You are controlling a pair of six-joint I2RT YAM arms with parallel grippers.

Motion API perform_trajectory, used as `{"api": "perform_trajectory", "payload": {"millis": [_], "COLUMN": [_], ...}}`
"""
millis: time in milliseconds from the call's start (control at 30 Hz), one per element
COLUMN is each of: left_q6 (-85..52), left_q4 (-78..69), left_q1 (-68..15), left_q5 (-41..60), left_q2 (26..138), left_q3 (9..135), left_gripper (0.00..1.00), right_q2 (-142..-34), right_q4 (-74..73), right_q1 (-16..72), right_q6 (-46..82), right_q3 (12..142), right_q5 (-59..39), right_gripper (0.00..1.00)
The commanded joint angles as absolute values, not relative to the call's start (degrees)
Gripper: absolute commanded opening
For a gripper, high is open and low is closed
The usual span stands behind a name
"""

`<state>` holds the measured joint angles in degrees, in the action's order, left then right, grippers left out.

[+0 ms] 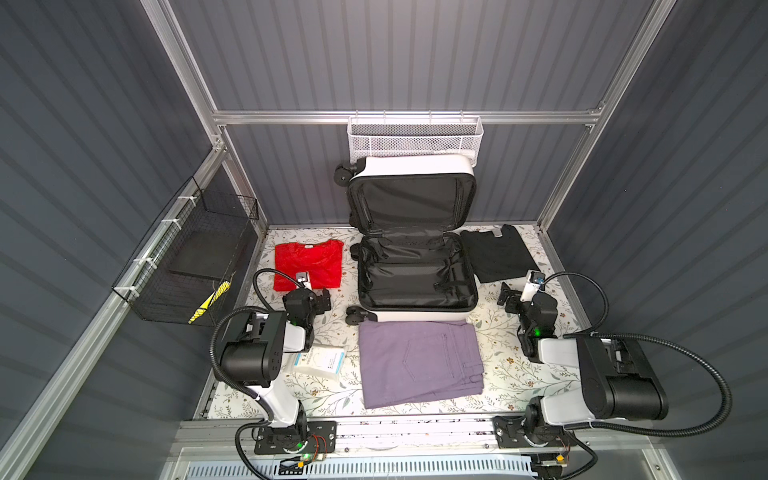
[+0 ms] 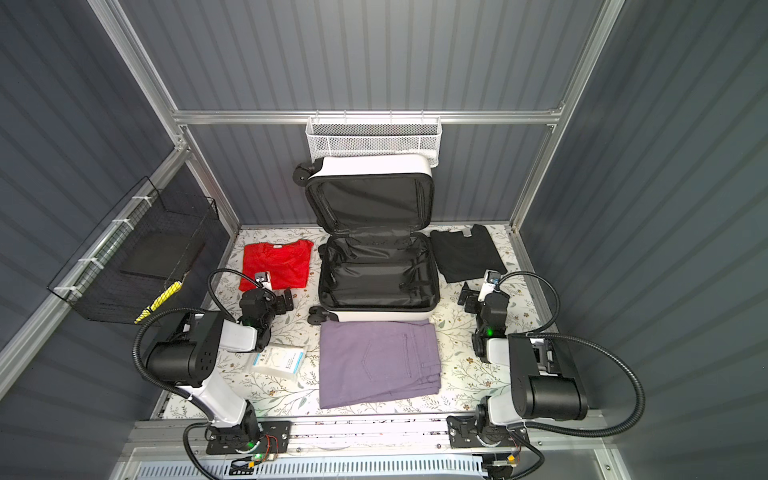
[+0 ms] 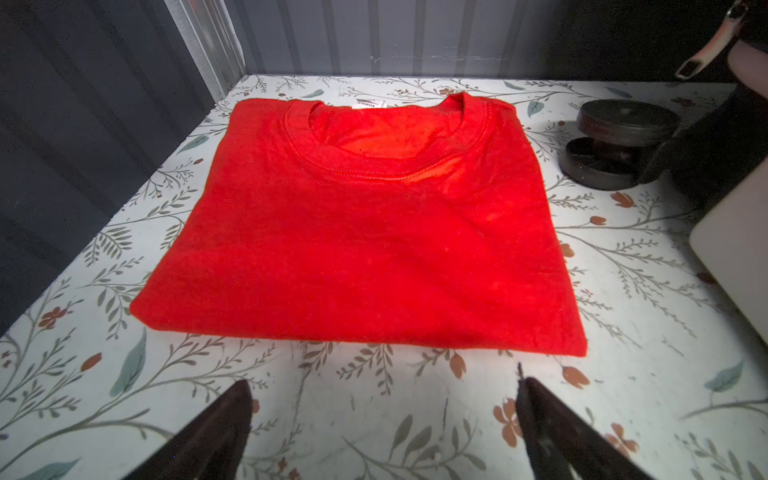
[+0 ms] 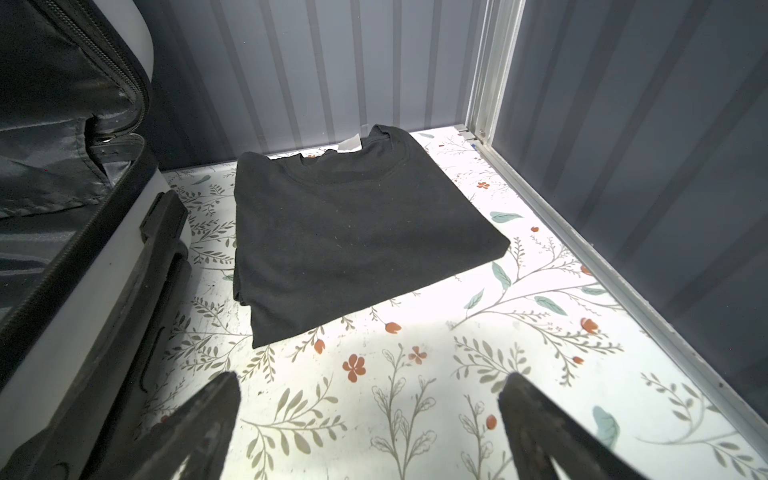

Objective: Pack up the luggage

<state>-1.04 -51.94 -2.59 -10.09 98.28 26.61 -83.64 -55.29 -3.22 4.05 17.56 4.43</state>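
Observation:
The luggage (image 1: 415, 314) (image 2: 374, 314) lies open mid-table, its lid leaning on the back wall and its black lining bare. A folded red T-shirt (image 1: 308, 264) (image 3: 365, 232) lies to its left, a folded black T-shirt (image 1: 496, 253) (image 4: 345, 237) to its right, and folded purple trousers (image 1: 419, 361) (image 2: 378, 361) in front. My left gripper (image 1: 322, 300) (image 3: 382, 386) hovers open just short of the red shirt's near edge. Just short of the black shirt, my right gripper (image 1: 507, 297) (image 4: 370, 382) is open too. Both are empty.
A white packet (image 1: 320, 361) (image 2: 278, 359) lies under the left arm, beside the trousers. A black wire basket (image 1: 187, 266) hangs on the left wall and a white mesh basket (image 1: 415, 139) on the back rail. The luggage wheel (image 3: 615, 141) stands right of the red shirt.

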Motion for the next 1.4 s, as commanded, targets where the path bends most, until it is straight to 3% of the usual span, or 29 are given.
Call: {"api": "perform_trajectory", "payload": {"millis": [0,667,900,1067,1200,1367], "left_q6": [-0.9,-1.2,-3.9,-9.8,-15.9,-20.8], "left_q4": [-53.0,-50.8,-31.5,-9.1,8.5,25.2], "left_q1": [-2.8,-3.7,-3.7,-3.7,-3.7,-4.0], "left_q5": [-10.8,-15.1,-19.1,-19.3,-15.6,-6.4], "left_q2": [98.2,97.3,87.9,82.4,78.9,74.4], "left_q3": [26.4,27.5,34.0,44.2,52.3,58.1], "left_gripper": [1.00,1.00,1.00,1.00,1.00,1.00], "right_q2": [-83.4,-81.2,-69.4,-60.4,-55.7,-50.2], "right_q4": [-56.6,-54.1,-37.2,-14.2,-3.4,3.1], "right_q1": [-3.2,-3.3,-3.3,-3.8,-4.6,-4.4], "right_q6": [4.2,5.1,8.0,27.7,32.9,30.8], "right_q3": [18.0,18.6,22.7,30.6,34.5,35.3], "right_q5": [4.3,6.1,11.7,16.1,6.3,-9.3], "right_gripper": [0.99,0.99,0.99,0.99,0.99,0.99]}}
